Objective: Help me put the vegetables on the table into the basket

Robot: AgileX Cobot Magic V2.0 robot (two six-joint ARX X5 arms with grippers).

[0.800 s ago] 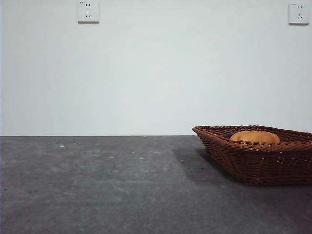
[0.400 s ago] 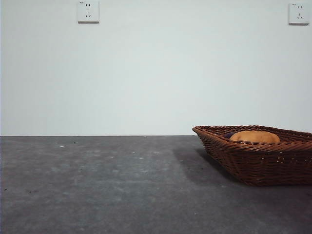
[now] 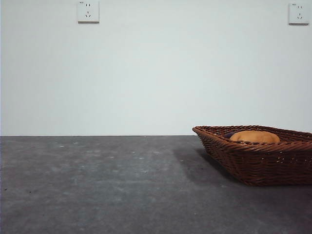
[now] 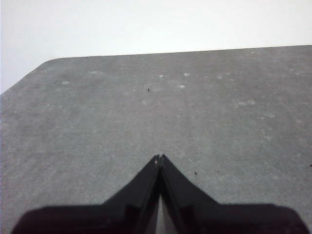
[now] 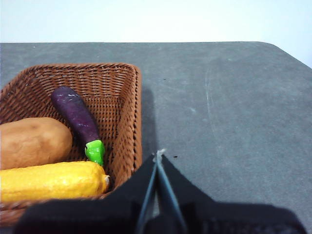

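The brown wicker basket (image 3: 258,156) stands at the right of the table (image 3: 97,185). In the right wrist view the basket (image 5: 130,117) holds all three vegetables: the tan potato (image 5: 31,142), the yellow vegetable (image 5: 48,181) and the dark-purple eggplant (image 5: 78,119) with its green stem end. From the front only the potato (image 3: 254,137) and a sliver of purple show over the rim. My right gripper (image 5: 159,157) is shut and empty, just outside the basket's wall. My left gripper (image 4: 159,159) is shut and empty over bare table.
Two wall sockets (image 3: 88,11) (image 3: 298,13) sit on the white wall behind the table. The table's rounded corner (image 4: 44,66) and far edge show in the left wrist view. Neither arm appears in the front view.
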